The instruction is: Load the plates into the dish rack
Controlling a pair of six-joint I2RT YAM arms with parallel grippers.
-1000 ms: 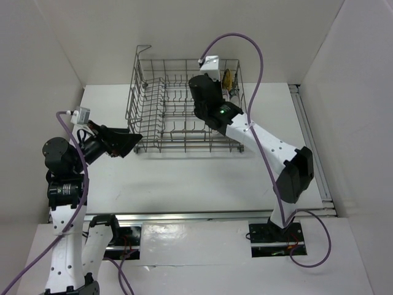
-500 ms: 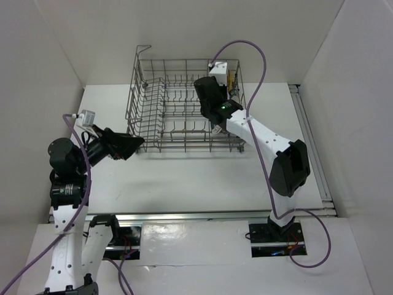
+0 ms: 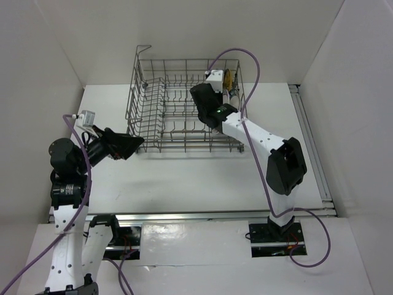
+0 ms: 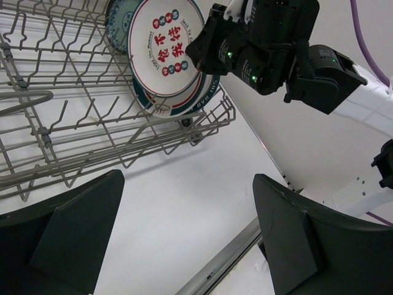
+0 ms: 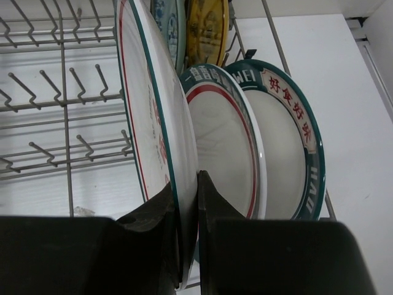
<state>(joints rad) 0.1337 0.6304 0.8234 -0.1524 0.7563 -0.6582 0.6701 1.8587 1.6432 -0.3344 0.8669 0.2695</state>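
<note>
Grey wire rack (image 3: pixel 166 110) at the far middle of the white table (image 3: pixel 184 178), long side toward the arms. All five plates inside the rack's right end, standing on edge.

Right claw (image 5: pixel 186 203) reaching down into that end of the rack, closed on the upper rim of the white plate with red marks (image 5: pixel 153 123), one finger on each face. Upright in the grip, printed face turned toward the rack's left end, as seen from the left wrist (image 4: pixel 166 49). Impossible to tell whether seated between the rack's tines.

Beyond it, toward the rack's far right corner: the blue patterned plate (image 5: pixel 172 24), then the yellow plate (image 5: pixel 206 31). Just beside it, toward the rack's right wall: the teal-rimmed plate (image 5: pixel 221 153) with a red ring inside, then the plate with the dark lettered rim (image 5: pixel 288 153), closest to that wall. Overlapping in the right wrist view; touching or apart, impossible to tell.

Left claw (image 3: pixel 132 142) just off the rack's near left corner, above the table, fingers spread wide, pointed toward the rack's right end.
</note>
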